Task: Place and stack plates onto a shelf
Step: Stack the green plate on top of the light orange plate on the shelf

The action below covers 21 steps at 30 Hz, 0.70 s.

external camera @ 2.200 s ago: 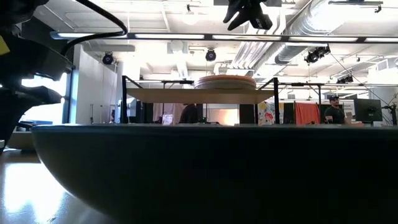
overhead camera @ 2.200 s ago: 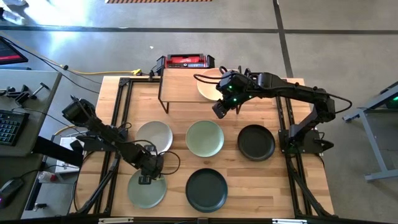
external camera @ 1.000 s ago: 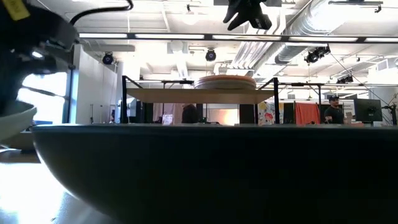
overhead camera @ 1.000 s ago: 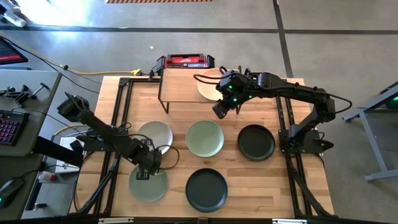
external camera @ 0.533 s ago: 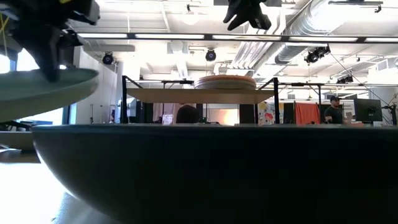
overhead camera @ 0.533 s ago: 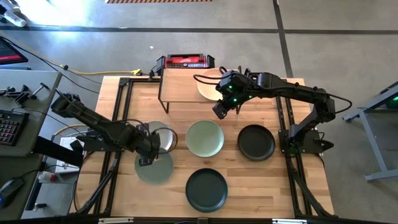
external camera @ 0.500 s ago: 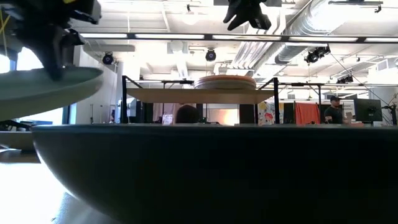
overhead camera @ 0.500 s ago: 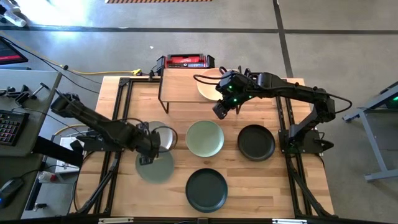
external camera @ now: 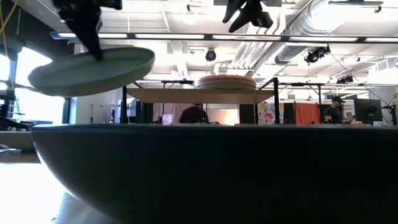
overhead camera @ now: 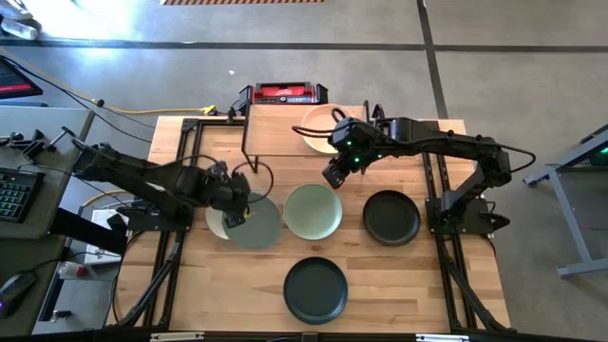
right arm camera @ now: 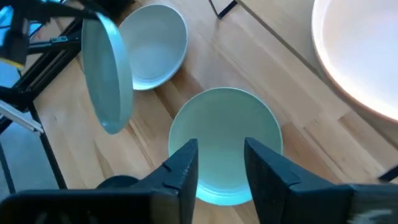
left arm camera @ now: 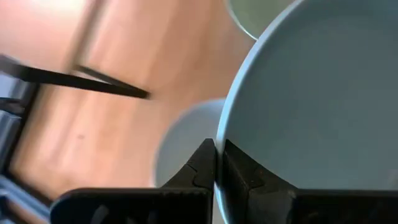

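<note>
Left claw [overhead camera: 235,202] clenched on rim of sage green plate [overhead camera: 255,221], plate lifted off worktop [overhead camera: 380,275], tilted, partly above white plate [overhead camera: 218,223]. Right claw [overhead camera: 334,171] empty, fingers [right arm camera: 184,167] apart, hovering just in front of shelf [overhead camera: 275,130], above second green plate [overhead camera: 313,211]. Peach plates [overhead camera: 318,128] stacked on shelf's right half. Two black plates [overhead camera: 390,217] on worktop.

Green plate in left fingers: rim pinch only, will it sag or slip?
The green plate hangs tilted yet keeps its shape, so probably rigid. The left gripper pinches only its rim; the matte surface likely helps, but it could pivot.
</note>
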### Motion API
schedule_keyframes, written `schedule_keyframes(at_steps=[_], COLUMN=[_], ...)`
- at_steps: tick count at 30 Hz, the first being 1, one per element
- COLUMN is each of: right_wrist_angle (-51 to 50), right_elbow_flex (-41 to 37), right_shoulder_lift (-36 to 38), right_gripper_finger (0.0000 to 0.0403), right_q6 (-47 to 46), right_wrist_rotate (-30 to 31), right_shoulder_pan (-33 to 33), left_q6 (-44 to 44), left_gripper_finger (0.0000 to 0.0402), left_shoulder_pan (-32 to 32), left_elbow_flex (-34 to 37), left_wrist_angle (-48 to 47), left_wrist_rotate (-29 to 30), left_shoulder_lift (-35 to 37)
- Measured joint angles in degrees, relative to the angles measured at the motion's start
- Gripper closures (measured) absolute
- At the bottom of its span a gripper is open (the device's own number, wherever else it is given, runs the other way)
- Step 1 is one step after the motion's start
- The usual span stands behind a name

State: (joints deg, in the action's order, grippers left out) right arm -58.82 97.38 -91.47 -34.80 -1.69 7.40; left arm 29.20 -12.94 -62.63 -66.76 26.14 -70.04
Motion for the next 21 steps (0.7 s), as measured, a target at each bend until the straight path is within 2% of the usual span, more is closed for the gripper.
schedule_keyframes(at_steps=[6, 9, 14, 21], right_wrist_angle=[0.56, 2.39, 9.56, 18.38], right_elbow_flex=[-0.02, -0.02, 0.0, 0.0], right_shoulder_lift=[-1.22, -1.88, -3.03, -4.89], right_gripper_finger=[0.0258, 0.0257, 0.0256, 0.0256], right_q6=[-7.01, -9.03, -4.51, 1.5], right_wrist_rotate=[7.39, 8.15, 9.38, 14.7], right_shoulder_pan=[-1.14, -1.15, -2.13, -3.71], left_q6=[-4.28, -6.91, -11.27, -17.09], left_gripper_finger=[0.0401, 0.0401, 0.0401, 0.0401], left_shoulder_pan=[5.84, 9.48, 15.08, 20.4], left_elbow_flex=[-3.53, -5.19, -7.63, -8.98], left_wrist_angle=[-0.1, 0.19, 0.28, 2.3], left_wrist_rotate=[5.24, 5.97, 6.18, 7.87], left_shoulder_lift=[-0.02, -0.07, -0.07, -0.07])
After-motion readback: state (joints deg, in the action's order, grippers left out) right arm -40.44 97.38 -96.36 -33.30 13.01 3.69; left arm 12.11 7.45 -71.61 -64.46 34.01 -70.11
